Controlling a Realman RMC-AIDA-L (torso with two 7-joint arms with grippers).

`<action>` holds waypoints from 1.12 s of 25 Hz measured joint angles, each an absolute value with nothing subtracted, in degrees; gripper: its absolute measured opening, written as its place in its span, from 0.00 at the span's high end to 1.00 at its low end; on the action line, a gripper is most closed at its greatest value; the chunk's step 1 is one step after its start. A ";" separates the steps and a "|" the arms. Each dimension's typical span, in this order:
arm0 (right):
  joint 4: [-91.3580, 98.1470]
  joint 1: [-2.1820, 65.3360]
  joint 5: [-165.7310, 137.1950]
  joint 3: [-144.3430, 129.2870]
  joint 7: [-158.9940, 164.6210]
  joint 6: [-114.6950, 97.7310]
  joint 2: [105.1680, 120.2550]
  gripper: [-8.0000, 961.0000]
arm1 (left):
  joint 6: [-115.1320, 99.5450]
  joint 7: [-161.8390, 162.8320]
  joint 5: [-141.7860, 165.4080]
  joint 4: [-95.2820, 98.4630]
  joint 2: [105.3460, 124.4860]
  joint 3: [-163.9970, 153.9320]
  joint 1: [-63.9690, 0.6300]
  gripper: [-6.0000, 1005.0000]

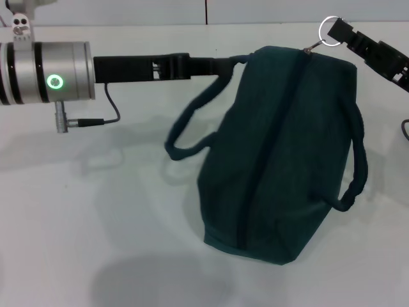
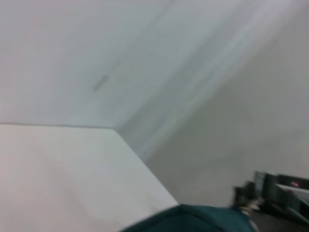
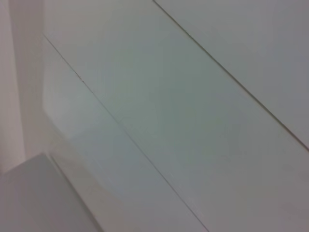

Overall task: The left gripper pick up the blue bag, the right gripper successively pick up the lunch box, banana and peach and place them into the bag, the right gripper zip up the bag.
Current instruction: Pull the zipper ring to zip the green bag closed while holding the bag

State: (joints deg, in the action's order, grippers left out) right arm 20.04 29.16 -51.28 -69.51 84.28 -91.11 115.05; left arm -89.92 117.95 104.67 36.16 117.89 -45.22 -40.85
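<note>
**On the white table: both grippers at the closed blue bag**

On the white table (image 1: 96,211) sits the blue bag (image 1: 281,160), a large dark teal fabric bag lying with its zipper line facing up and running from the far end toward the near edge. The zipper looks closed along its whole length. One loop handle (image 1: 192,134) droops to the bag's left side, the other (image 1: 354,166) hangs on its right.

The left gripper (image 1: 220,64) reaches in from the left, level with the bag's far corner, its black fingers pressed together on the fabric where the left handle joins the bag.

The right gripper (image 1: 342,35) comes in from the far right corner. Its fingertips are closed on the metal ring zipper pull (image 1: 329,31), which stands just beyond the bag's far end.

The left wrist view shows only a sliver of teal fabric (image 2: 193,220) and the other gripper farther off. The right wrist view shows blank wall panels.
</note>
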 joint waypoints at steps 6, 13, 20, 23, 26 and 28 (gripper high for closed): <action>19.95 29.10 -51.42 -69.66 84.29 -91.17 115.13 0.98 | -86.77 117.93 104.51 36.12 118.01 -44.17 -40.35 0.93; 19.55 29.08 -51.40 -69.43 84.22 -91.26 115.13 0.98 | -86.55 118.16 103.99 36.05 118.02 -43.08 -39.24 0.91; 19.50 29.07 -51.41 -69.46 84.00 -91.18 115.13 0.98 | -89.04 122.71 100.20 36.37 116.13 -43.02 -37.08 0.73; 19.51 29.07 -51.42 -69.44 83.93 -91.12 115.10 0.98 | -93.15 127.59 100.21 36.54 114.82 -43.32 -37.25 0.59; 19.51 29.07 -51.42 -69.38 83.80 -91.08 115.06 0.98 | -97.71 130.89 100.76 37.02 114.11 -43.60 -38.01 0.48; 19.50 29.08 -51.42 -69.34 83.75 -91.01 115.04 0.98 | -99.49 132.29 101.33 37.55 113.97 -44.29 -38.48 0.40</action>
State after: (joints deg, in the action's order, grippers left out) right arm 19.50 29.08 -51.42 -69.34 83.75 -91.01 115.04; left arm -99.49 132.29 101.33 37.55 113.97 -44.29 -38.48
